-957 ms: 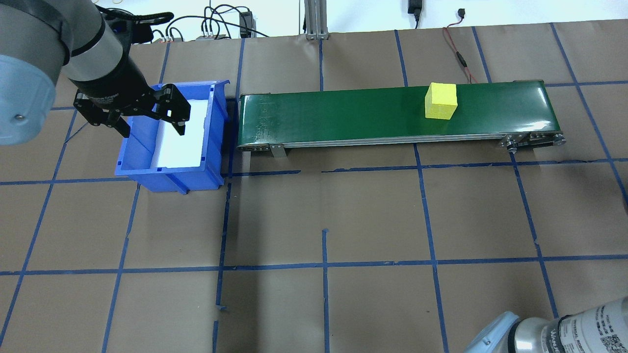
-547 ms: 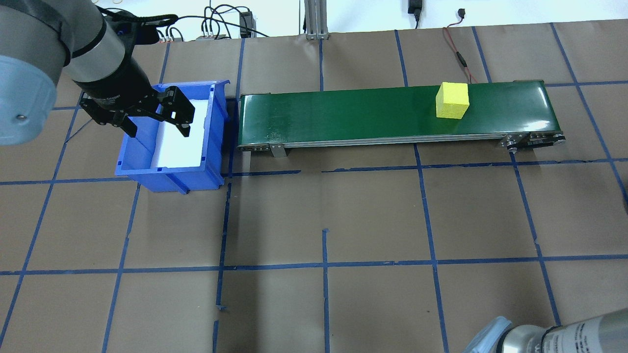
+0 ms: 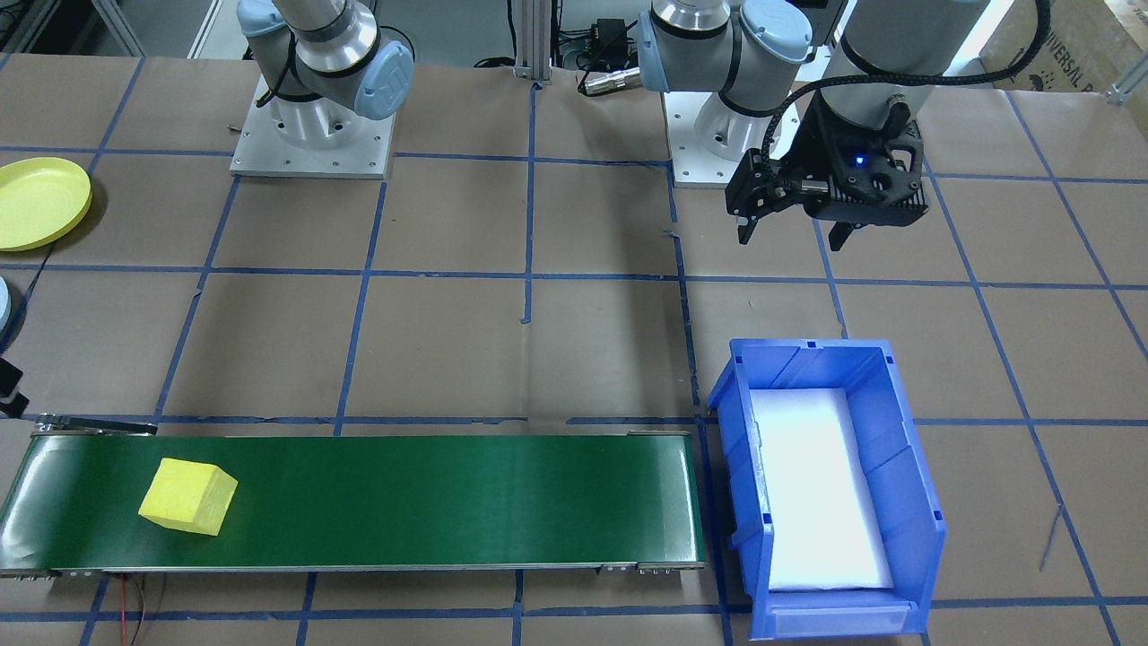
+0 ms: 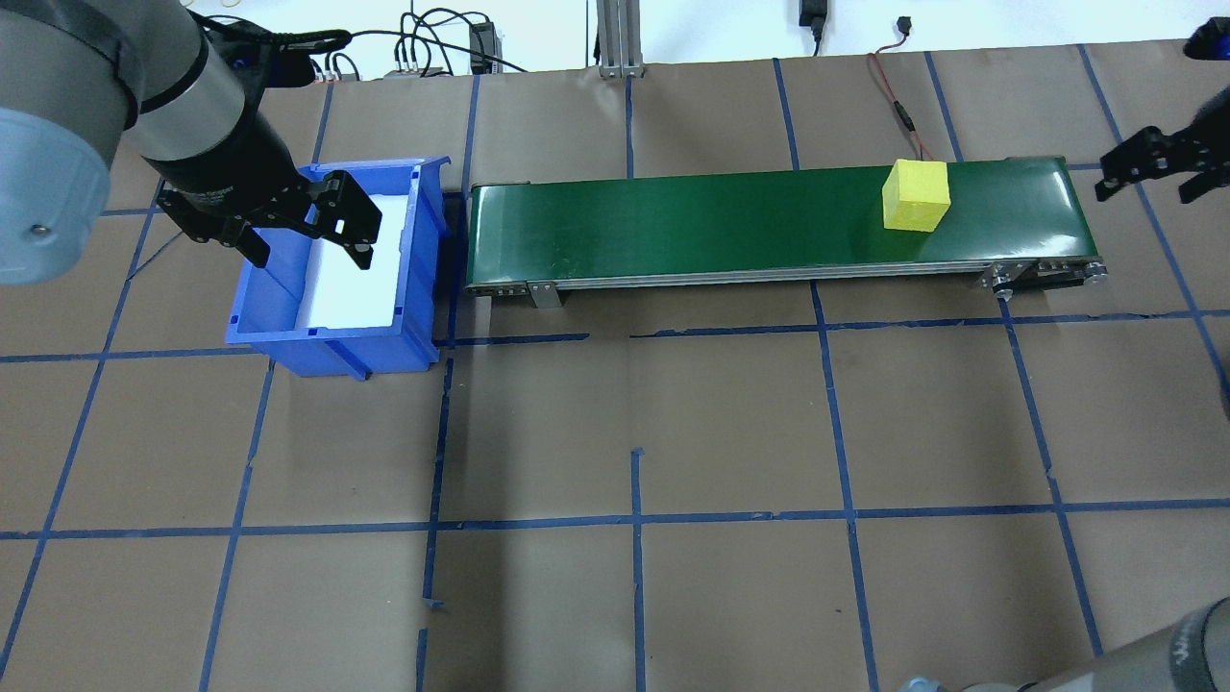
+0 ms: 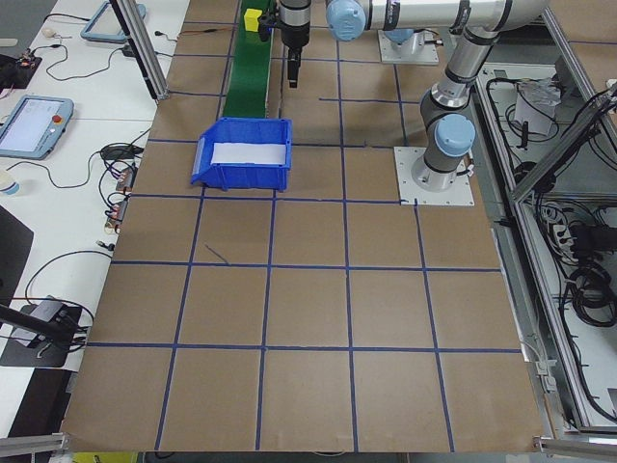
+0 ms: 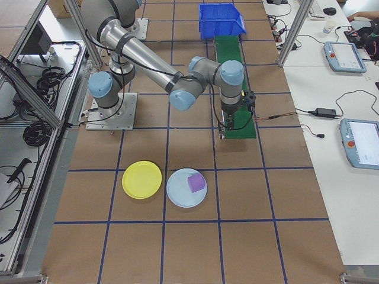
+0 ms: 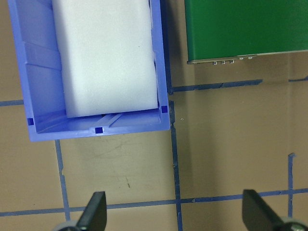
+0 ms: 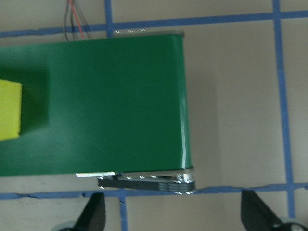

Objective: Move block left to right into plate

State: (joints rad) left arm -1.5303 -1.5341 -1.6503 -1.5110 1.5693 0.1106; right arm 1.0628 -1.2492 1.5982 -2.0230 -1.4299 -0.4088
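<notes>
A yellow block (image 4: 916,195) (image 3: 188,495) rides on the green conveyor belt (image 4: 673,221) near its right end. Its edge shows at the left of the right wrist view (image 8: 9,110). My right gripper (image 4: 1148,183) (image 8: 173,214) hovers open just past that end of the belt, holding nothing. My left gripper (image 4: 309,252) (image 3: 791,240) (image 7: 174,214) hangs open and empty above the blue bin (image 4: 327,336). A yellow plate (image 6: 141,179) (image 3: 40,202) and a light blue plate (image 6: 177,195) lie on the robot's right side.
The blue bin (image 3: 906,467) holds a white foam pad (image 3: 816,484) and stands against the belt's left end. A purple block (image 6: 196,182) lies in the light blue plate. Cables run behind the conveyor (image 4: 894,106).
The yellow block has travelled right along the belt. My right gripper has come into the overhead view at the belt's right end. The left gripper has barely shifted.
</notes>
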